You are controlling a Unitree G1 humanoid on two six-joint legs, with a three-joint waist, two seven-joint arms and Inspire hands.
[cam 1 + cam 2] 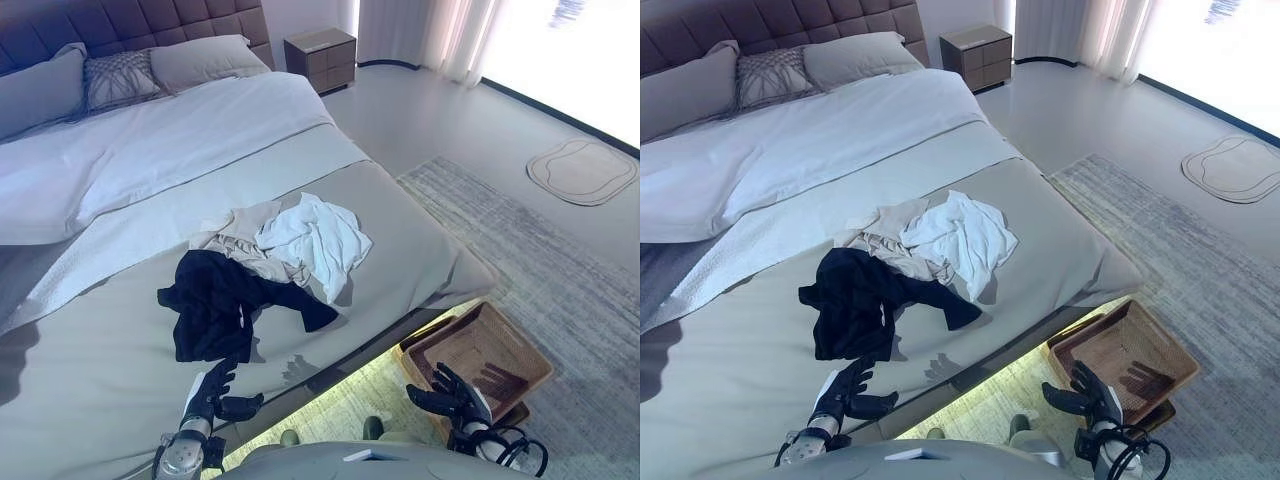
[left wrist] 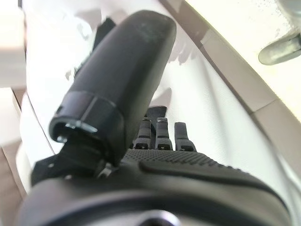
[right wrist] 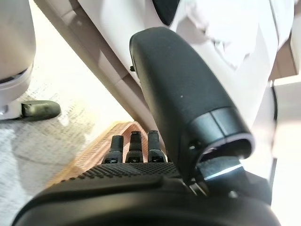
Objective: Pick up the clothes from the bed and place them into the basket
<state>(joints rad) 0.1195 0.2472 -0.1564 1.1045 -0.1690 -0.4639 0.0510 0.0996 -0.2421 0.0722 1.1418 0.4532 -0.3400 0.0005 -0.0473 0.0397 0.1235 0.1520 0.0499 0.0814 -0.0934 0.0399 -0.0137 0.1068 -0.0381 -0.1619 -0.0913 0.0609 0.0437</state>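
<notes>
Three garments lie in a heap on the grey bed near its foot: a black one closest to me, a beige one behind it and a white one to the right. My left hand hovers open over the bed's near edge, just short of the black garment, holding nothing. A brown wicker basket stands on the floor beside the bed's corner. My right hand is open and empty, low over the basket's near rim.
Pillows and a white duvet cover the head of the bed. A nightstand stands at the far right of the headboard. A grey rug lies under the basket, and a small mat is further right.
</notes>
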